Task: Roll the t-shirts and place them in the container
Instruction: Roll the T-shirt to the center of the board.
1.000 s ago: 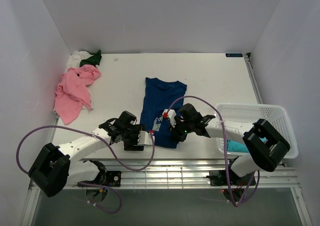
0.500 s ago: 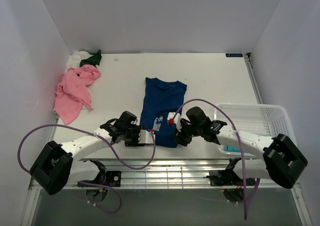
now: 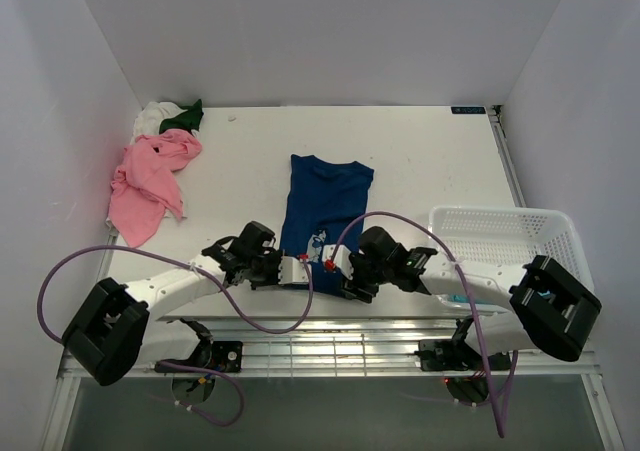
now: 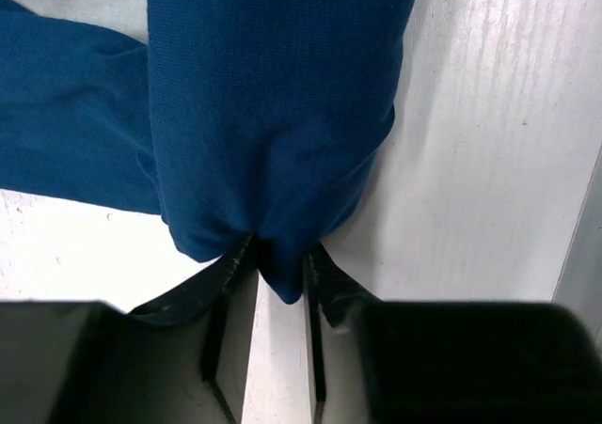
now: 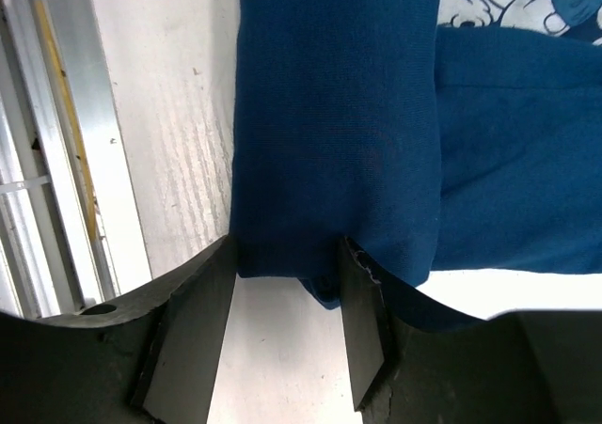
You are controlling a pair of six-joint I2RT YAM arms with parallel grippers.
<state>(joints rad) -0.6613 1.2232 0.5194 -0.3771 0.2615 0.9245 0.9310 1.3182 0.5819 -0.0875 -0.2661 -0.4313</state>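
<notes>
A navy t-shirt [image 3: 325,196] lies folded into a long strip in the middle of the table, collar away from me, its near end turned up into a short roll [image 4: 273,114]. My left gripper [image 3: 292,269] is at the roll's left end. In the left wrist view the left gripper [image 4: 280,255] is shut on a pinch of that end. My right gripper [image 3: 335,269] is at the roll's right end. In the right wrist view the right gripper [image 5: 287,255] stands open with the roll's end [image 5: 329,114] between its fingers. The pale cartoon print [image 5: 508,1] shows beyond the roll.
A pink t-shirt [image 3: 150,176] lies crumpled at the far left, with a white one [image 3: 152,119] and a dark green one [image 3: 183,119] bunched behind it. A white mesh basket [image 3: 505,236] stands at the right. The table's metal front rail [image 5: 56,161] runs just in front of the roll.
The left gripper has closed onto the roll's left end. The right gripper has opened and shifted to the roll's right end.
</notes>
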